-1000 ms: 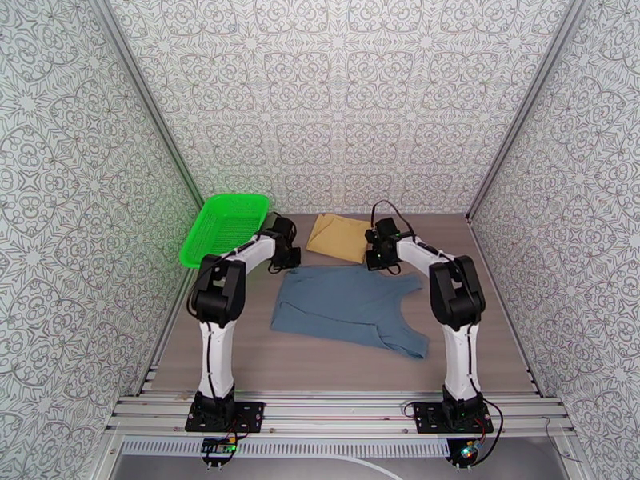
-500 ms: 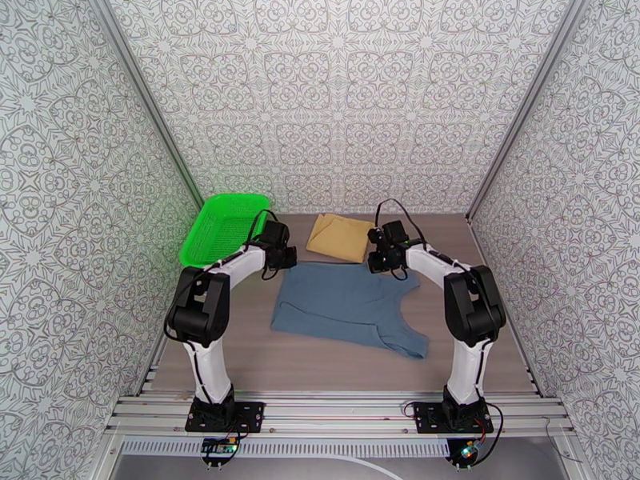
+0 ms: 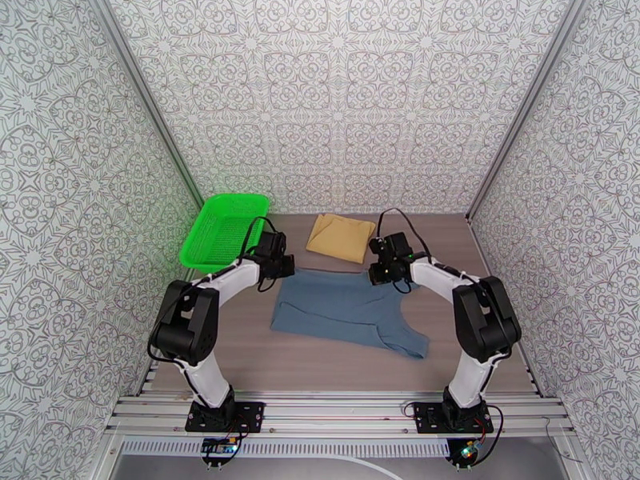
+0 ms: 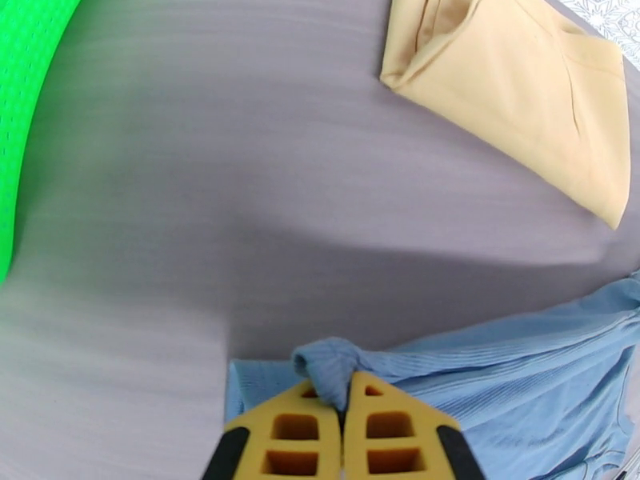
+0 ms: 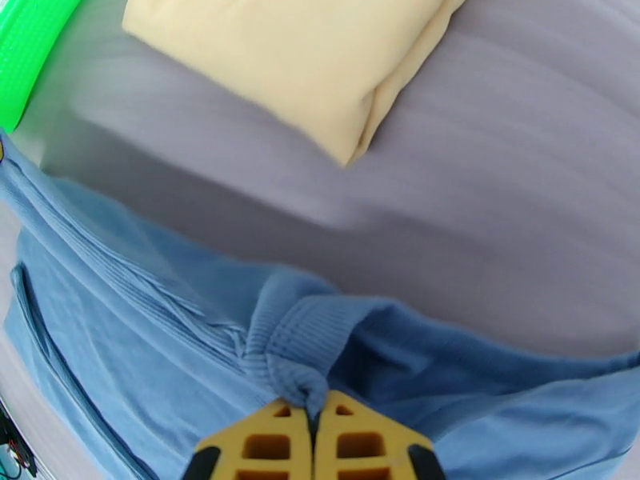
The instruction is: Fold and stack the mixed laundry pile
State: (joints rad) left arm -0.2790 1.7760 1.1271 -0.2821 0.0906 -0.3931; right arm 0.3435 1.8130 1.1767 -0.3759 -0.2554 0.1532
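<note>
Grey tabletop [image 3: 320, 366]: your left gripper [image 4: 346, 387] and right gripper [image 5: 312, 406] pinch the slate-blue ribbed tank top [image 3: 344, 310]; uneven pulls risk slippage.

Two pieces of laundry: one yellow cloth [image 3: 340, 238] and one blue tank top [image 3: 340, 310] (the larger of the pair). One green basket [image 3: 228, 226], one bench [image 3: 320, 370], and two pincers: left pincer [image 4: 346, 387], right pincer [image 5: 312, 408].

No readable text, label, brand, number or sign appears on anything here.
</note>
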